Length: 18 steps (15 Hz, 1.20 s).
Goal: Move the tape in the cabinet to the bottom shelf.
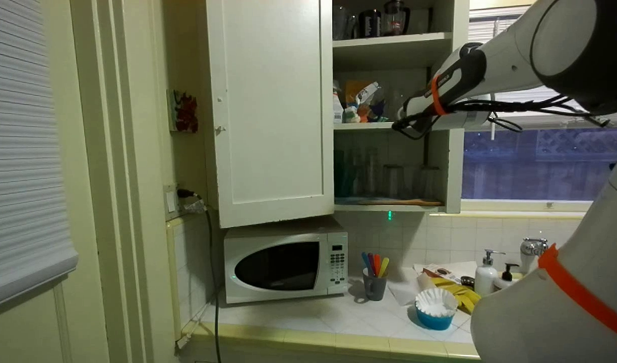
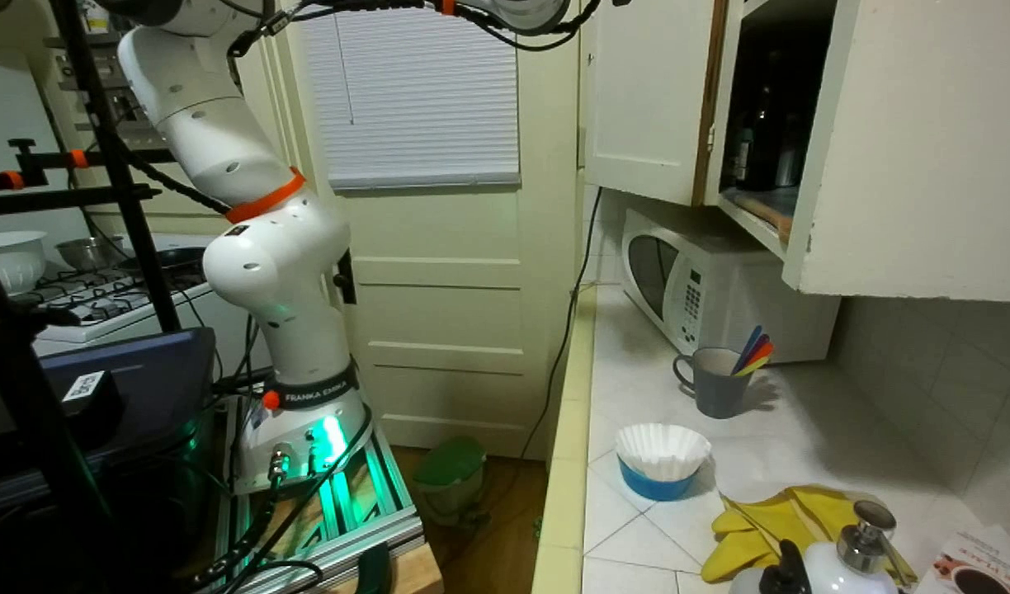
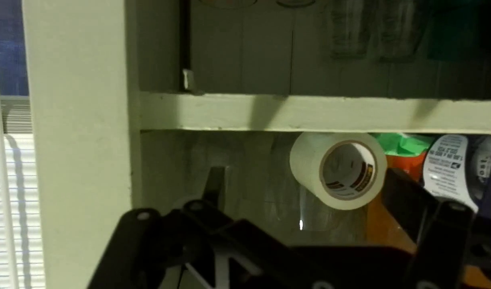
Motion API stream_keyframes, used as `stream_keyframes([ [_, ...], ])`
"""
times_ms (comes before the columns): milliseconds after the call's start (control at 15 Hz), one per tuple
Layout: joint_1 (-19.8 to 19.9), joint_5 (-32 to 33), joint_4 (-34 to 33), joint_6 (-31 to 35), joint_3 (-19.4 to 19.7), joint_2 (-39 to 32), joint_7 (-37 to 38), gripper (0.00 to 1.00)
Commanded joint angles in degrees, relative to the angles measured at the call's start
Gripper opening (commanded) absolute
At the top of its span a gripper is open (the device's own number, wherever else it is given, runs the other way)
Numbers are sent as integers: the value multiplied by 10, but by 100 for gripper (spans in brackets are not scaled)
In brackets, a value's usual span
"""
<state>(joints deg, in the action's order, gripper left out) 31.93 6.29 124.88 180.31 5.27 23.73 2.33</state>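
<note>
My gripper (image 3: 305, 176), inverted in the wrist view, faces the middle shelf (image 3: 329, 114) of the cabinet (image 1: 454, 171); fingers (image 3: 408, 196) spread wide, holding nothing. The tape (image 3: 343, 182): on that shelf btwn my fingers, hole facing near, print visible inside its core, close to the left finger (contact: can't tell). Left & right = as one faces the cabinet. Left of the tape, same shelf: packets (image 3: 448, 168), incl. an orange pouch (image 3: 402, 164). One level down, the bottom shelf (image 1: 384, 207) bears a row of glasses (image 1: 393, 181), mostly clear, w/ a green one at the left end. The upper shelf (image 1: 394, 40) bears a black cup (image 1: 370, 24) & a clear jug (image 1: 394, 19). My arm (image 1: 520, 60) extends from the right across the window (image 1: 540, 166), w/ black cables (image 1: 490, 105) slung along it. The door (image 1: 273, 111) is swung out at left. Beneath, on the counter (image 1: 318, 317), left to right: microwave (image 1: 283, 264), its top just under the door; grey mug (image 1: 374, 287), upright, w/ bright handles (image 1: 375, 264); blue bowl (image 1: 434, 321) w/ white liner (image 1: 436, 301), toward the near edge; yellow gloves (image 1: 459, 293), farther back; pump bottles (image 1: 486, 276), beside the gloves. In both exterior views the mug stands btwn microwave & bowl.
</note>
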Motion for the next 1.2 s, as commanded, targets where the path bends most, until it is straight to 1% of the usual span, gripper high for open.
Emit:
stream_keyframes([
  [0,-35,-7,-38,-26,33,-12,-20,100],
  [333,-69,-10,-62,-61,56,-22,-31,100],
  [533,-75,-6,-77,-86,56,-30,-27,100],
  [867,-6,32,-105,-100,17,-51,17,100],
  [1133,55,74,-115,-97,-27,-61,58,100],
])
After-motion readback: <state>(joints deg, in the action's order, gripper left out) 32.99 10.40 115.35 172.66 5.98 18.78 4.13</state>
